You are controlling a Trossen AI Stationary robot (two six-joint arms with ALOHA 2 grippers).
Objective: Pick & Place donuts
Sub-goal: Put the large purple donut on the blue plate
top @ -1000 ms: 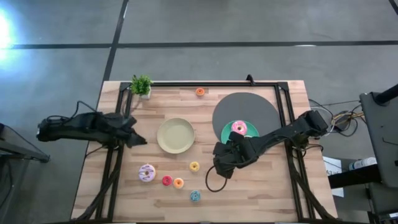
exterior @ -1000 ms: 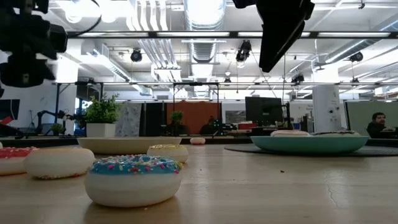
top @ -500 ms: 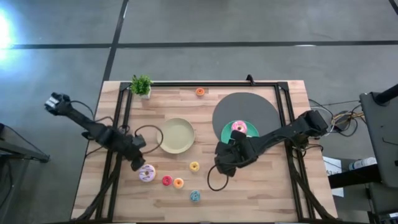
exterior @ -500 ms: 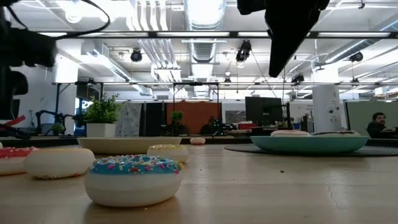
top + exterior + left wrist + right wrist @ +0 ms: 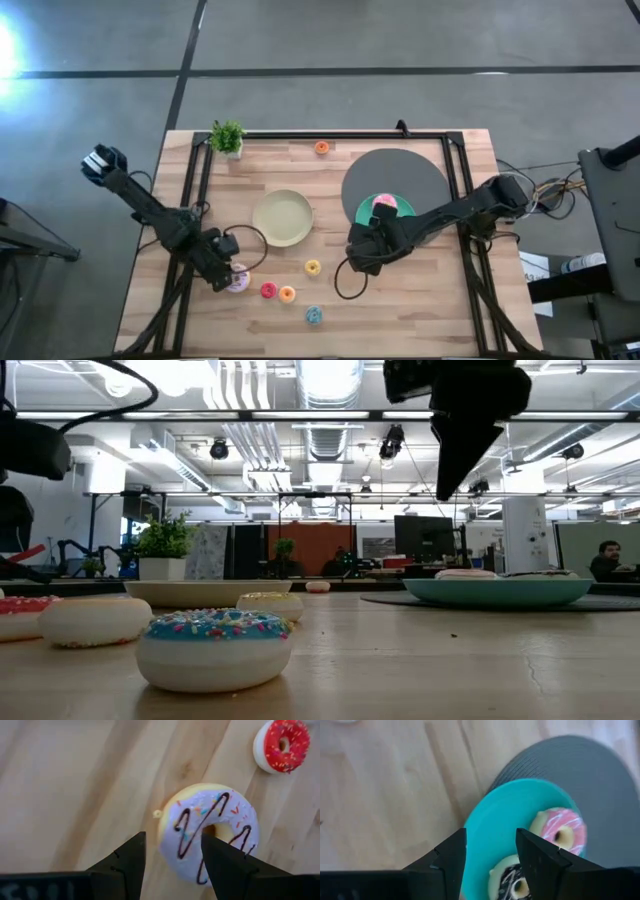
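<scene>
My left gripper (image 5: pixel 172 840) is open and hovers over the white-lilac donut (image 5: pixel 210 832), which lies flat on the wood near the table's near-left part (image 5: pixel 238 280). One finger stands over the donut's frosting, the other beside its edge. My right gripper (image 5: pixel 491 835) is open and raised near the table's middle (image 5: pixel 362 255), beside the teal plate (image 5: pixel 485 835). On that plate lie the pink donut (image 5: pixel 561 832) and the chocolate donut (image 5: pixel 512 885). Mini donuts rest flat on the table: red (image 5: pixel 268 290), orange (image 5: pixel 287 294), yellow (image 5: pixel 312 267) and blue (image 5: pixel 314 316).
A cream plate (image 5: pixel 281 218) sits left of centre. The teal plate rests on a round grey mat (image 5: pixel 395 175). A small potted plant (image 5: pixel 228 138) and another orange mini donut (image 5: pixel 322 148) stand by the far edge. Black frame rails run along the table's sides.
My left arm has swung in from the table's left edge toward the near side and come over the white-lilac donut. My right gripper has crept a little toward the teal plate. The donuts have not moved.
</scene>
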